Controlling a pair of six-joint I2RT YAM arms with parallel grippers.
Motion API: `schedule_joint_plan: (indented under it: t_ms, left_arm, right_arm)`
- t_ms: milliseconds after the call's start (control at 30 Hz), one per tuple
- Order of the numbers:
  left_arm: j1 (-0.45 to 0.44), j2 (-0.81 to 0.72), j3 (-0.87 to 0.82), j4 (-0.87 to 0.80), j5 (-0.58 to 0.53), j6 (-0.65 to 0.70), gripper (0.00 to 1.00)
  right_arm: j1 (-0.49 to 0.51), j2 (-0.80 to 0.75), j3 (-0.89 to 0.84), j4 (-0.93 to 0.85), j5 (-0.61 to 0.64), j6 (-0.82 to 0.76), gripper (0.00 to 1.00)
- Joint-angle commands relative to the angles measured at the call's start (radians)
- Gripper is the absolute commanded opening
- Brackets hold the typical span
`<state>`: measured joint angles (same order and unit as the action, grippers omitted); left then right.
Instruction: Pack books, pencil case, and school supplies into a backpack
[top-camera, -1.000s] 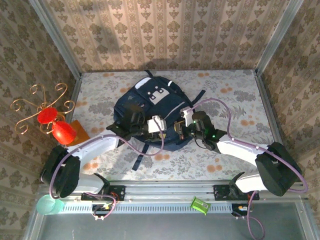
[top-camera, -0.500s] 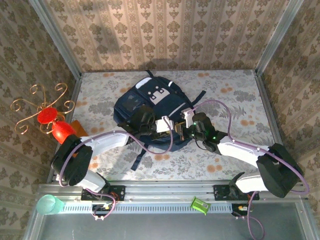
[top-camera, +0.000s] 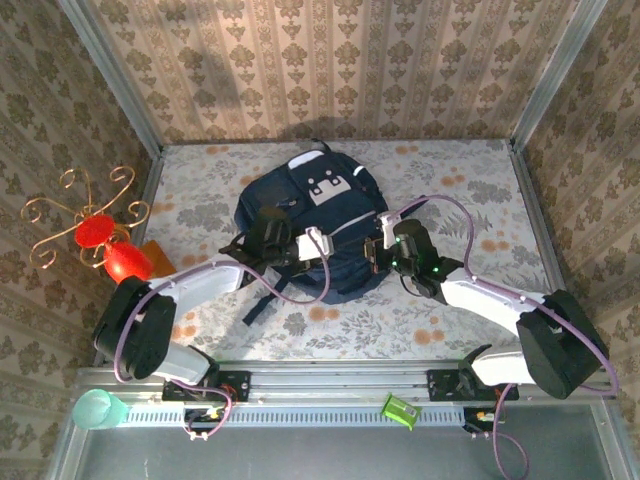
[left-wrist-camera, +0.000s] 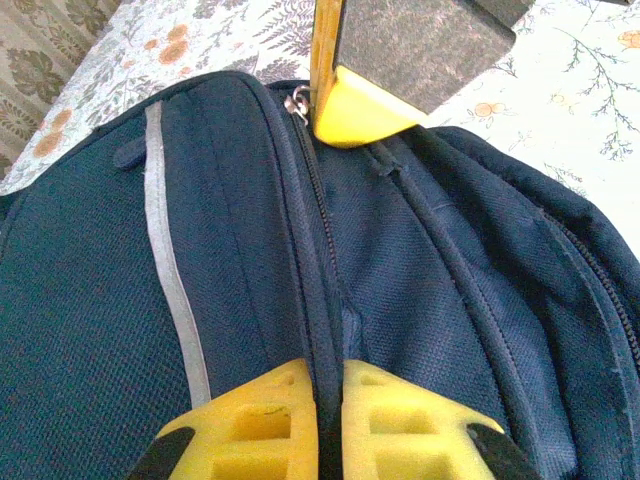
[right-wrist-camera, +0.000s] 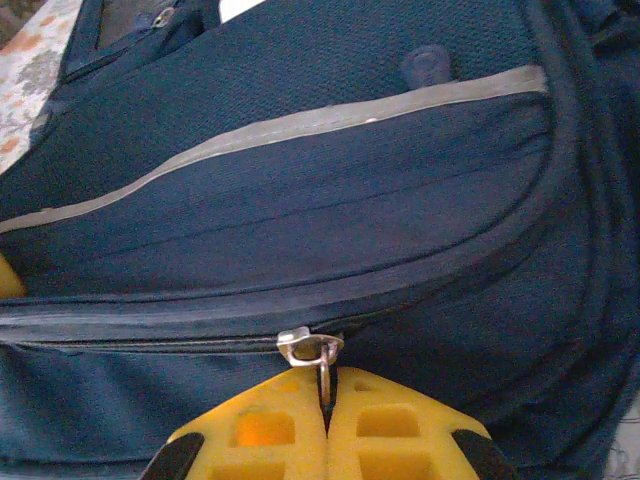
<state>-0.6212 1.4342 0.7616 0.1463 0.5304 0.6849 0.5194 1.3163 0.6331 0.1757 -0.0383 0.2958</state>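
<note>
The backpack lies mid-tabletop. On its zip line the right end effector is clenched on the zipper pull and the left end effector pinches the seam fabric. This looks like a zipping step, though whether packing is done is unclear.

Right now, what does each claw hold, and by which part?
The right claw holds the backpack by its metal zip pull. The left claw pinches a fabric fold of the backpack along the zip.
</note>
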Motion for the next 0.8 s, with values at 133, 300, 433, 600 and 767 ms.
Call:
schedule_joint_plan:
  t_ms: [133,300,433,600,767]
  left_arm:
    - [0.101,-0.038,-0.040,0.045,-0.179,-0.033,0.05]
    - [0.087,-0.051,-0.018,-0.015,-0.137,-0.033,0.36]
    - [0.041,-0.092,-0.025,-0.018,-0.045,-0.029,0.52]
    - [-0.038,-0.079,0.021,-0.051,-0.080,-0.005,0.60]
    - [-0.077,-0.007,0.088,-0.084,-0.104,0.013,0.56]
  right_arm:
    - [-0.041,-0.064,0.002,0.012,0.026,-0.006,0.00]
    - [0.037,-0.079,-0.021,0.124,-0.074,-0.054,0.00]
    - [0.077,-0.075,-0.012,0.154,-0.113,-0.067,0.00]
    - [0.114,-0.071,0.002,0.171,-0.142,-0.074,0.00]
    - [0.139,-0.058,0.007,0.187,-0.144,-0.064,0.00]
